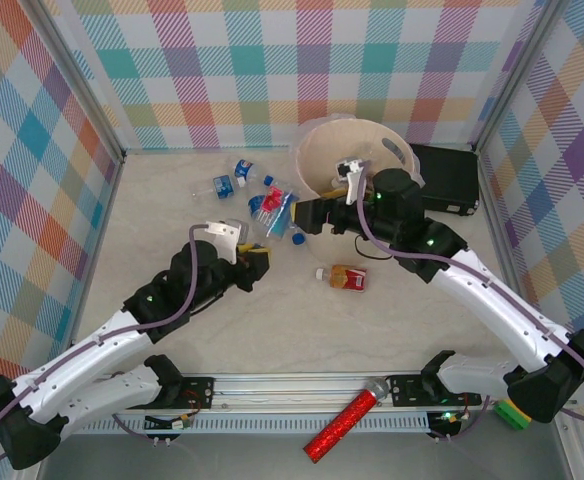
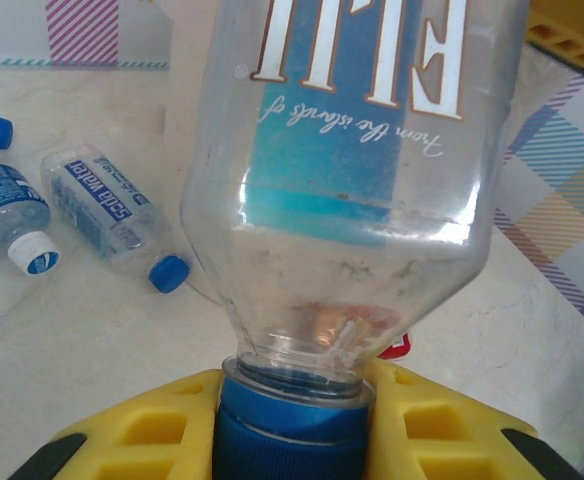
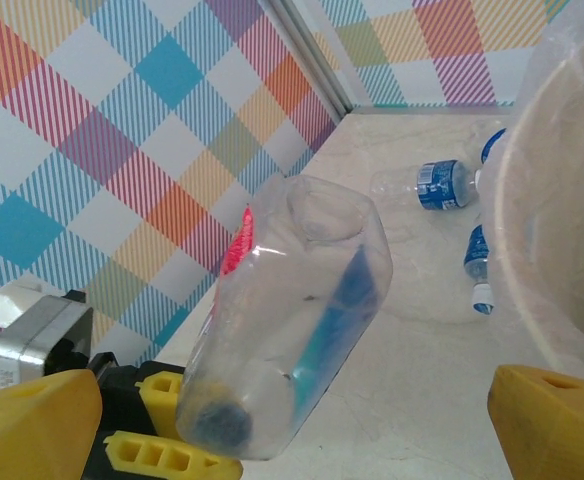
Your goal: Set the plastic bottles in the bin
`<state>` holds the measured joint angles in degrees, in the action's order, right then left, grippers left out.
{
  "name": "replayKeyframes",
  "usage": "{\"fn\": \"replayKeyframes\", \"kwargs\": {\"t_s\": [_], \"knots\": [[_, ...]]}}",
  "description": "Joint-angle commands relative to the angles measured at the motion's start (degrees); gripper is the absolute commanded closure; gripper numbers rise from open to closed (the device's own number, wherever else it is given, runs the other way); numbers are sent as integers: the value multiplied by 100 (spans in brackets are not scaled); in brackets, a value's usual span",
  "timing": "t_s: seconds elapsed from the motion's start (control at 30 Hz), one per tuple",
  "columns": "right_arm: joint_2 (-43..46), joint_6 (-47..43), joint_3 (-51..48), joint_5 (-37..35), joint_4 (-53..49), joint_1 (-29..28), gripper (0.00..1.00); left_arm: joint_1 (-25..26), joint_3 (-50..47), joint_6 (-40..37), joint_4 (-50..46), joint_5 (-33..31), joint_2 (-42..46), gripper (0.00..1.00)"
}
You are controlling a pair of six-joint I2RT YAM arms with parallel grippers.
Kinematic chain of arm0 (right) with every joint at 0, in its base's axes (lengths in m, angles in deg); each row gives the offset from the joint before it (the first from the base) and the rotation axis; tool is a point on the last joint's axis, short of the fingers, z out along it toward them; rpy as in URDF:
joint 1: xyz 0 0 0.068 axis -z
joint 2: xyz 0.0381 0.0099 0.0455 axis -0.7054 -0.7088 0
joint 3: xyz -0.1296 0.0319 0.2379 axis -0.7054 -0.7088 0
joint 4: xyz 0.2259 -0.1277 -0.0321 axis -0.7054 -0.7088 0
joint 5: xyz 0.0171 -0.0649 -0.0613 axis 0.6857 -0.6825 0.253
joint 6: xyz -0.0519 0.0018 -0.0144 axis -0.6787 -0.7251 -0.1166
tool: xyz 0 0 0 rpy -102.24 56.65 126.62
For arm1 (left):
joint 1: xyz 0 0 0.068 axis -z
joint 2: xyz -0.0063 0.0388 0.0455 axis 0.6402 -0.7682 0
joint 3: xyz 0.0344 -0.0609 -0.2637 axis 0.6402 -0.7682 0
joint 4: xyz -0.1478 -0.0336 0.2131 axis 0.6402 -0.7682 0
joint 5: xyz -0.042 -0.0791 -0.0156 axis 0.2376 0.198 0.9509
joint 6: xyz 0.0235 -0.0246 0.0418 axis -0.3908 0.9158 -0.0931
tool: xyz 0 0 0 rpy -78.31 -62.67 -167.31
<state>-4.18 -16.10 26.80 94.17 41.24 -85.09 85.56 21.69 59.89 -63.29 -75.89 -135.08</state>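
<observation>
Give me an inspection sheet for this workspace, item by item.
Surface: beige marbled table, no spills seen.
Job's things: bin upright at the far side; clear bottle gripped; loose bottles lying left of the bin; red-labelled bottle lying mid-table.
Clutter: red glittery tube at the near edge; black case right of the bin; yellow-green item.
Pincers: left pincer shut on the clear bottle's blue cap; right pincer open, facing that bottle.
Cables: purple cables along both arms, no snag seen.
Surroundings: plaid walls.
</observation>
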Motion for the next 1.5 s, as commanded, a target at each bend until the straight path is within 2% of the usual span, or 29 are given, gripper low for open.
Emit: {"fn": "replayKeyframes", "kwargs": {"t_s": [0.0, 0.2, 0.47, 0.73, 0.83, 0.93, 1.03, 1.13, 1.23, 1.33, 1.4, 1.47], "knots": [[-157, 116, -9, 161, 310, -114, 1, 82, 89, -106, 243, 133, 236, 73], [-419, 124, 262, 80, 344, -252, 1, 127, 151, -164, 155, 369, 313, 73], [-664, 322, 507, 306, 478, -284, 1, 205, 126, -254, 52, 342, 371, 73], [-1000, 371, 863, 497, 364, -388, 19, 227, 122, -307, -105, 250, 445, 72], [-1097, 381, 946, 559, 364, -416, 31, 225, 103, -337, -159, 191, 480, 72], [-1129, 409, 974, 587, 398, -442, 37, 223, 94, -343, -207, 149, 504, 71], [-1105, 418, 963, 557, 453, -449, 42, 224, 89, -343, -263, -5, 501, 67], [-1077, 403, 965, 425, 467, -450, 42, 224, 76, -344, -279, -132, 492, 56], [-1026, 370, 982, 211, 423, -447, 42, 223, 69, -318, -249, -188, 490, 50], [-967, 258, 1073, -22, 309, -443, 43, 226, 123, -272, -230, -306, 470, 33], [-940, 120, 1236, -214, 145, -449, 43, 224, 234, -278, -247, -358, 414, 17], [-936, -56, 1458, -442, -76, -433, 43, 224, 375, -284, -281, -372, 323, 8]]}}
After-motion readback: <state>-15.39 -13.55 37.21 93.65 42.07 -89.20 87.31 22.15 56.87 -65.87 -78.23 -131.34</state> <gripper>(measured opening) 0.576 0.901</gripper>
